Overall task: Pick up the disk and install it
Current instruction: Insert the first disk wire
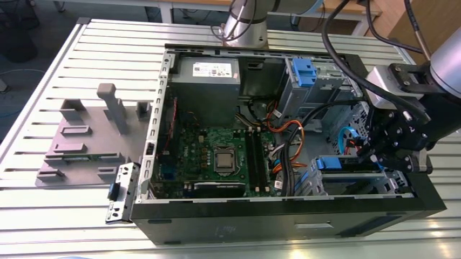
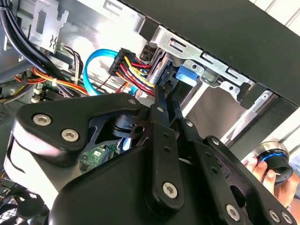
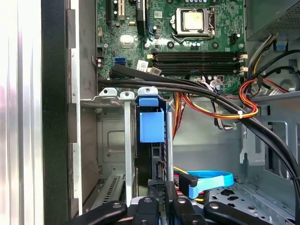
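Inside an open computer case (image 1: 288,218) lying on a slatted metal surface (image 1: 72,65): clamps the disk (image 3: 152,123) in a narrow gripper (image 2: 166,96), fingers drawn close on its thin edge. Looks past the pick-up stage and well into the install. Holds the disk within the metal drive bay (image 3: 111,97) at the case's corner on the exterior view's right, between upright rails and just beside the side wall. Cannot confirm full seating from these angles. Leaves a blue data cable (image 3: 211,179) loose on the case floor nearby, apart from the disk, with a bundle of power wires (image 3: 220,110) draped across above the bay. Stands the disk on edge, flat faces upright, thin side apparently toward the case's open side. Runs its long axis from the gripper toward the motherboard (image 3: 126,47), blue plastic end leading and pointed at the board.
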